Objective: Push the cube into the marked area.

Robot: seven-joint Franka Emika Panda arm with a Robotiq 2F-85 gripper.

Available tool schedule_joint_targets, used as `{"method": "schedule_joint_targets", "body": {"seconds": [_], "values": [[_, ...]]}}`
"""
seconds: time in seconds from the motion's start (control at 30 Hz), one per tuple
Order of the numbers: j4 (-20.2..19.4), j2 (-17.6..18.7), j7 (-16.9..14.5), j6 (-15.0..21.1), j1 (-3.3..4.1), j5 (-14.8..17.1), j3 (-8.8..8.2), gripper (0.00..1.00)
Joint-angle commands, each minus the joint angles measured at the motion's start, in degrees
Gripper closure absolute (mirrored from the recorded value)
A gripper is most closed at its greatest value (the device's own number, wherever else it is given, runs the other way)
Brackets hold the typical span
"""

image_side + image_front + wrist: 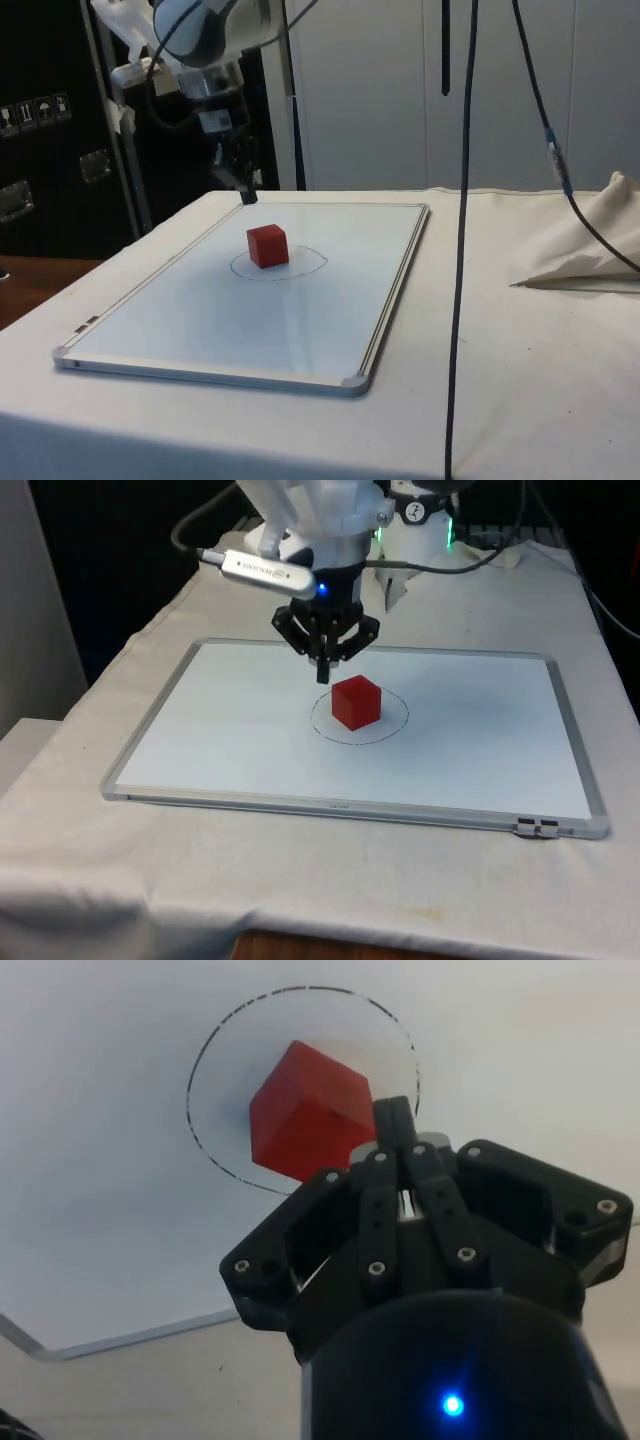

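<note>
Well, the red cube [356,701] sits just right of centre in the front view, and it's inside the drawn circle [392,727] — the dashed ring loops right round it in the wrist view too, with bare board showing between cube and line on the visible sides. By the look of it, the push has done its job.

Move outward and you've got the gripper [323,672] just above and left of the cube in the front view, fingers pinched together into one narrow blade, holding nothing. In the side view it hangs at upper left, tip well above the whiteboard [480,740], higher than the cube and clear of it. It's not touching the cube.

So where's the danger? If that tip came down against the cube, any further forward travel could shove it across the ring and out the near side. It sits rotated against the circle, so an off-centre nudge could spin it toward the line. A sideways retreat from there might drag a corner along, too. The board looks slick, so the cube would slide easily. A straight lift would then be the safest way out.

Around the board, a white cloth [90,860] covers the table.
</note>
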Motion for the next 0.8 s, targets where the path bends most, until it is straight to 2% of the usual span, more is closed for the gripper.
{"method": "schedule_joint_targets", "body": {"seconds": [0.0, 0.13, 0.17, 0.2, 0.47, 0.5, 0.53, 0.77], "values": [[-0.3, -0.9, 0.3, -0.6, 0.29, -0.4, -0.46, 1.00], [-0.5, -2.2, 0.3, -1.4, 0.34, -0.6, -0.80, 1.00], [-0.1, -1.8, 0.1, -1.5, 0.00, -0.2, -0.52, 1.00], [-0.6, -2.6, 0.3, -1.6, 0.34, -0.6, -0.86, 1.00], [-3.5, -7.3, 0.3, -1.9, 0.69, -1.4, -0.92, 1.00], [-2.4, -6.2, 0.1, -2.4, 0.17, -1.0, -0.52, 1.00], [-4.0, -8.0, 0.3, -1.9, 0.74, -1.6, -0.92, 1.00], [-7.2, -12.5, 0.5, -1.4, 1.03, -3.3, -0.69, 1.00]]}}
